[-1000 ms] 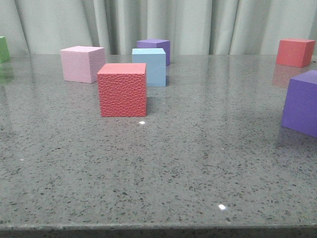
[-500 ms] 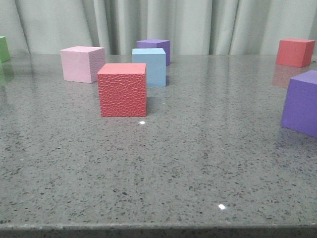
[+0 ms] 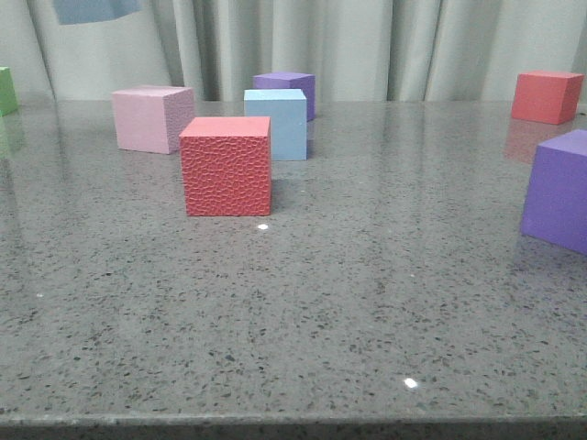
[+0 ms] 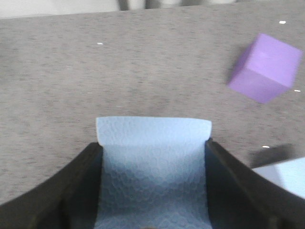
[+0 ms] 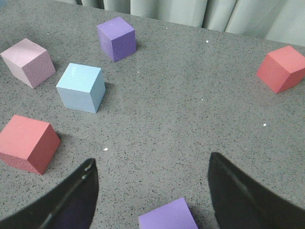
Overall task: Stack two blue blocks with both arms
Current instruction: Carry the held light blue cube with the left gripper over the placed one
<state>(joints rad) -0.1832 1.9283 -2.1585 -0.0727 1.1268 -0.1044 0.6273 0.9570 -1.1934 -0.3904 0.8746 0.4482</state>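
Note:
One pale blue block (image 4: 153, 162) is clamped between the black fingers of my left gripper (image 4: 152, 145), held above the table. In the front view its lower part (image 3: 92, 9) shows at the top left edge, with no gripper visible there. The other blue block (image 3: 277, 123) stands on the table behind the red cube (image 3: 227, 165); it also shows in the right wrist view (image 5: 81, 87) and at the edge of the left wrist view (image 4: 286, 174). My right gripper (image 5: 152, 160) hangs open high over the table, nothing between its fingers.
A pink cube (image 3: 151, 117) and a purple cube (image 3: 286, 84) stand near the resting blue block. Another purple cube (image 3: 558, 188) is at the right, a second red cube (image 3: 546, 95) at the far right, a green one (image 3: 7, 90) at the far left.
The held blue block has come into the top left of the front view, where only curtain showed before. The cubes on the table have not moved.

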